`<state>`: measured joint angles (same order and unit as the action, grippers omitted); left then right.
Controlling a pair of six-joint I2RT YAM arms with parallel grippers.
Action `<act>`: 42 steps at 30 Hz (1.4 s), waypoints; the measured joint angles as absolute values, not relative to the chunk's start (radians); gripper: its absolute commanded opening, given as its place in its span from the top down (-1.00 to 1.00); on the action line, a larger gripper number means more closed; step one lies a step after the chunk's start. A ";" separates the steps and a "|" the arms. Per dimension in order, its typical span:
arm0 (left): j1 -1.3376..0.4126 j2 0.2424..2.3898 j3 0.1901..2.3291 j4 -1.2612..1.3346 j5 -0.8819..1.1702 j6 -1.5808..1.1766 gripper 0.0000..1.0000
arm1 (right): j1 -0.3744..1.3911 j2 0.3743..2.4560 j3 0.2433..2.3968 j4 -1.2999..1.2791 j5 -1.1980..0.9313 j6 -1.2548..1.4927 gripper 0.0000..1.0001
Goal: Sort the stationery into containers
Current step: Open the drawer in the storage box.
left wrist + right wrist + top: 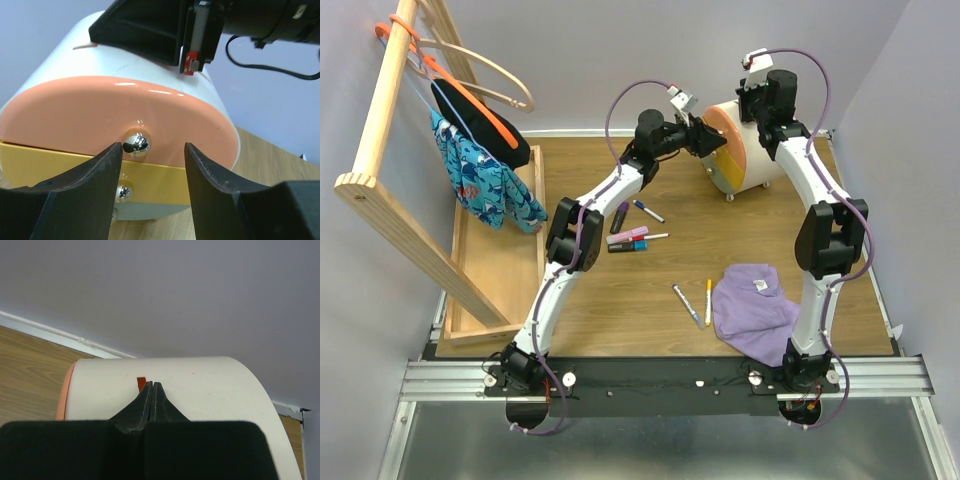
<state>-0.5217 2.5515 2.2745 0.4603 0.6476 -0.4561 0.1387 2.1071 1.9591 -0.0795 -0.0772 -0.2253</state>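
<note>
The cream drawer unit [755, 160] lies at the back of the table, with its orange drawer [725, 122] and yellow drawer [720, 165] facing left. My left gripper [705, 136] is open in front of the orange drawer [100, 115]. The drawer's silver knob [136, 142] sits between the jaws, close to the left finger [95, 180]. The yellow drawer [60, 165] is below it. My right gripper [152, 386] is shut and empty, tips on the unit's cream top [210, 385]. Pens, markers and a pink bar [628, 234] lie mid-table. Two more pens [698, 302] lie nearer. The round jar is out of view.
A purple cloth [752, 305] lies at the front right beside the two pens. A long wooden tray [495, 270] runs along the left edge. A wooden rack [390, 150] with hangers and clothes [485, 180] leans over it.
</note>
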 measured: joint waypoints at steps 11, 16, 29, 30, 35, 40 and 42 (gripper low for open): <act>-0.544 2.605 2.350 0.396 0.577 -0.403 -0.09 | 0.141 2.107 1.958 -0.078 -0.072 -0.226 0.99; -0.544 2.605 2.351 0.393 0.572 -0.400 -0.03 | 0.141 2.107 1.955 -0.073 -0.070 -0.226 0.99; -0.543 2.605 2.349 0.395 0.564 -0.410 -0.10 | 0.141 2.107 1.957 -0.072 -0.070 -0.225 0.99; -0.543 2.605 2.349 0.395 0.559 -0.411 -0.09 | 0.141 2.108 1.957 -0.073 -0.071 -0.225 0.99; -0.540 2.605 2.347 0.395 0.553 -0.415 0.03 | 0.143 2.111 1.961 -0.073 -0.071 -0.225 0.99; -0.538 2.605 2.341 0.405 0.553 -0.419 0.28 | 0.145 2.111 1.962 -0.073 -0.071 -0.225 0.99; -0.538 2.605 2.338 0.410 0.550 -0.421 0.38 | 0.145 2.112 1.962 -0.073 -0.070 -0.225 0.99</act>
<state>-0.5377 2.6049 2.3379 0.4095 0.5503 -0.4206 0.1448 2.1124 1.9617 -0.0727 -0.0704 -0.2253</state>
